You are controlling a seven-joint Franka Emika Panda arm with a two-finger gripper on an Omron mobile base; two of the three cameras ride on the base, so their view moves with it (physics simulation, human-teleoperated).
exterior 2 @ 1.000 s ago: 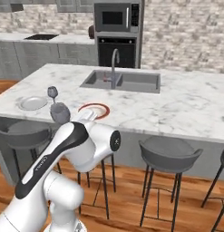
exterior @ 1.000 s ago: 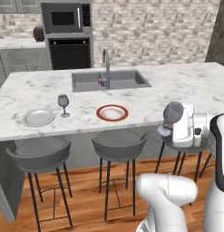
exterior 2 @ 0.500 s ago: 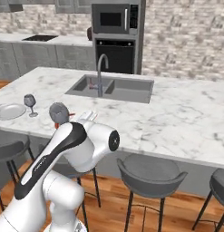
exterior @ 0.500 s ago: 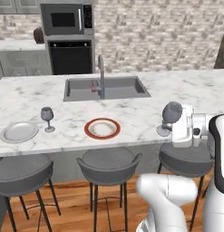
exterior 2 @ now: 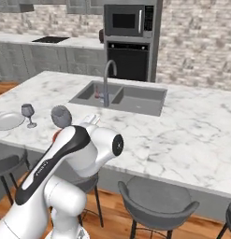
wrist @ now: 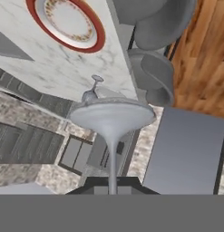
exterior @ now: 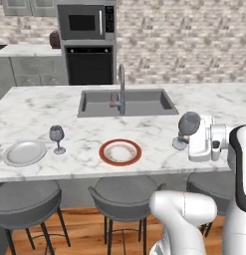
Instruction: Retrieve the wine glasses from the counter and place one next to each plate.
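End effector point(exterior: 194, 142), closed on a clear grey-tinted stemmed wine glass point(exterior: 186, 127), sits right of the red-rimmed white plate point(exterior: 120, 152) at centre frame.

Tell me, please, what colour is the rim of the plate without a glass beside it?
Red-orange around a white centre; the plate shows best in the hand view.

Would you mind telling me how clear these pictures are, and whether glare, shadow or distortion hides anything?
Left base view: soft, even light, no glare; the red-rimmed plate and the standing wine glass read clearly. Right base view: equally soft; the arm covers most of that plate. Hand view: rolled, with the held glass looming large above the shut gripper, slightly blurred.
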